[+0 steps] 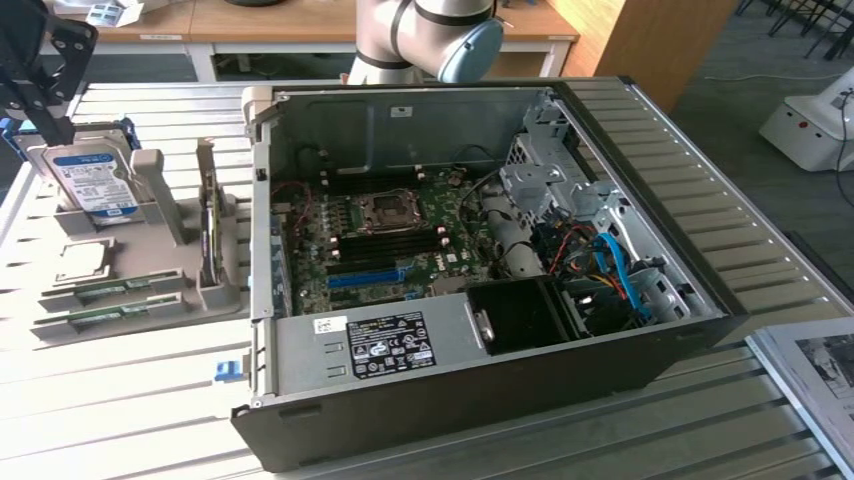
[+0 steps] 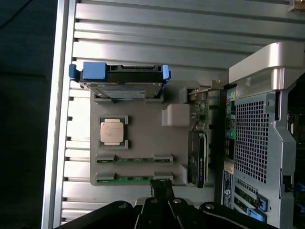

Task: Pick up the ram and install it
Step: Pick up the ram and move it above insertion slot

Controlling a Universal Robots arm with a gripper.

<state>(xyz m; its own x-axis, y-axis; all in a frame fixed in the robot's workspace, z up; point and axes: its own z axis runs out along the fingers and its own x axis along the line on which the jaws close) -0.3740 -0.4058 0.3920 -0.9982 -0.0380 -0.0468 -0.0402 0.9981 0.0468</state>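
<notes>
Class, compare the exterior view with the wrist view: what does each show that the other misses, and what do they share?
Exterior view: the inside of the open case, with the motherboard and its blue slot, plus the arm.
Wrist view: the case's perforated rear panel and ports.
Both: the grey tray holding the hard drive, the CPU, a card on edge and two ram sticks, with the shut, empty gripper over the tray.

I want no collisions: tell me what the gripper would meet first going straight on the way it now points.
Most likely the outer ram stick in the gray tray, right ahead of the gripper in the wrist view; depth is unclear.
</notes>
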